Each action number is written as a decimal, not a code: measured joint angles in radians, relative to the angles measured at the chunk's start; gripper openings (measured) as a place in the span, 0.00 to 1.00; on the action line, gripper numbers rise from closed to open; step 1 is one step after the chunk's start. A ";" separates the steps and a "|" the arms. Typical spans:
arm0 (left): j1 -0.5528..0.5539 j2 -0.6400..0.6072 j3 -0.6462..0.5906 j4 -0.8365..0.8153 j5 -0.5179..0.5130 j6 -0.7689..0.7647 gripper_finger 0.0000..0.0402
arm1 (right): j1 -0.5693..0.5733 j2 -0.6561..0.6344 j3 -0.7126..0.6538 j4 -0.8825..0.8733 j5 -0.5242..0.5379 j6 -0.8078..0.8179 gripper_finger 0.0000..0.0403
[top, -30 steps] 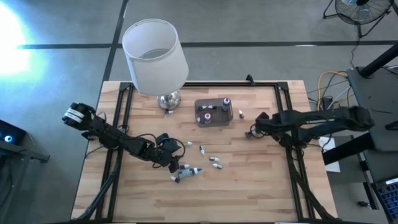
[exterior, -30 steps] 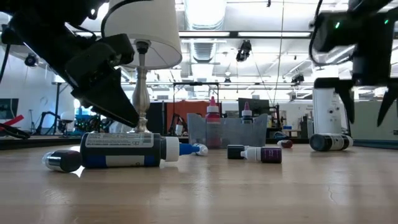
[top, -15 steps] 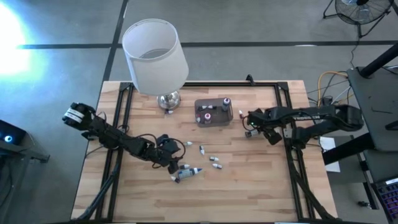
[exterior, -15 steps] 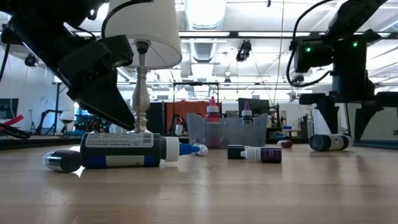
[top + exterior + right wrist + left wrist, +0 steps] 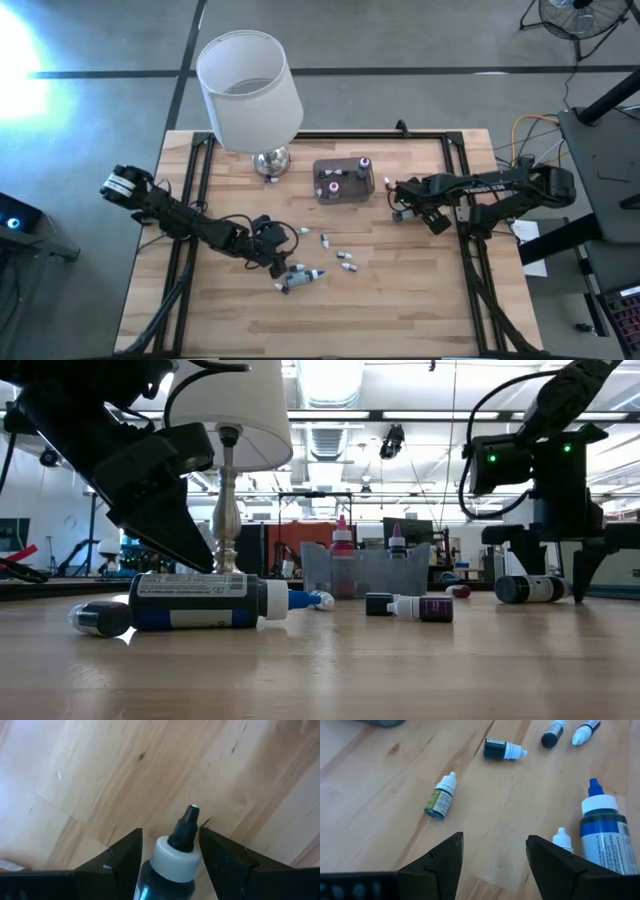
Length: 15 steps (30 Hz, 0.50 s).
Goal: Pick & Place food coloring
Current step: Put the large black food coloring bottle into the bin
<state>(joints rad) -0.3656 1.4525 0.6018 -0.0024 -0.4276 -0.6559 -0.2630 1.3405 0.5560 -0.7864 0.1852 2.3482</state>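
Evidently the pick is under way and the carry is yet to come. The right gripper [image 5: 399, 208] sits just beside the translucent grey box [image 5: 350, 197], on the side away from the lamp [image 5: 248, 90]. Its jaws appear open around a dark dropper bottle [image 5: 172, 857] with a white collar and black pointed cap, which lies lengthwise between them. I judge the next move to be closing on the bottle and lifting it. The jaws should release only once the bottle is clear of those already standing inside.

The left gripper [image 5: 495, 842] hovers low over the counter [image 5: 400, 300], well away from the box. Its jaws are spread, with only bare wood between them. Loose food coloring bottles [image 5: 335, 255] lie around it.

By my count there is one box, one lamp and two arms. Of the bottles, at least two stand upright in the box and one lies between the right gripper's open jaws. One small red bottle [image 5: 387, 183] lies just beside the box, and one lies toward the lamp's base. Roughly seven more are scattered farther from the box, among them a large blue-capped bottle [image 5: 602, 840]. The smallest ones are hard to count surely.
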 joint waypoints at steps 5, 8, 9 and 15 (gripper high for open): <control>0.000 0.000 0.000 0.001 0.020 -0.004 0.48 | -0.003 0.006 0.001 0.002 -0.003 0.003 0.45; 0.000 0.000 0.000 0.001 0.025 -0.005 0.48 | -0.010 -0.008 -0.001 -0.002 -0.005 0.005 0.39; 0.000 0.000 0.000 0.000 0.025 -0.005 0.48 | -0.012 -0.014 -0.001 -0.003 -0.004 0.004 0.37; 0.000 0.000 0.000 0.000 0.025 -0.007 0.48 | -0.016 -0.049 -0.002 0.028 0.076 -0.028 0.27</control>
<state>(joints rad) -0.3656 1.4525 0.6018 -0.0022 -0.4024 -0.6630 -0.2790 1.2915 0.5545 -0.7582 0.2610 2.3206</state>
